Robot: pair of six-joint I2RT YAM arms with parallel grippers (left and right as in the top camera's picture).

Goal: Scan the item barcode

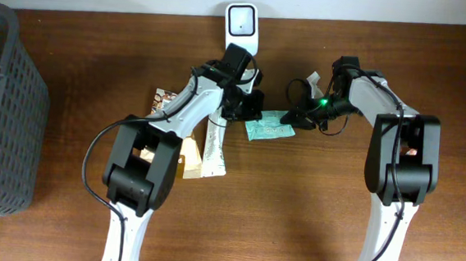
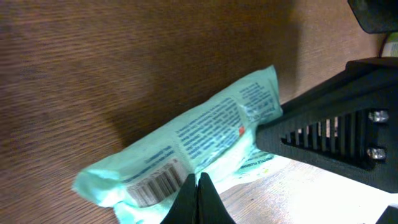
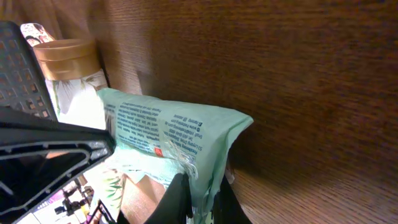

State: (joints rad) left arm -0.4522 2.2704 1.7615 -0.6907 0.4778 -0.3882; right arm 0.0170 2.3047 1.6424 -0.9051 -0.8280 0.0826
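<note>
A mint-green packet (image 1: 270, 130) lies between my two grippers in the middle of the table, its printed back facing up. The left wrist view shows its barcode (image 2: 152, 184) near one end. My left gripper (image 2: 199, 182) is shut with its tips empty, just above the packet. My right gripper (image 3: 200, 186) is shut on the opposite end of the packet (image 3: 180, 134), film showing between its fingers. From overhead the left gripper (image 1: 253, 115) and right gripper (image 1: 293, 118) face each other across the packet. A white scanner (image 1: 242, 24) stands at the table's back edge.
A dark mesh basket (image 1: 4, 106) fills the left side. Beside the left arm lie a white packet (image 1: 213, 150), a brown item (image 1: 190, 159) and a printed snack pack (image 1: 165, 101). A round brown tub (image 3: 65, 56) shows in the right wrist view.
</note>
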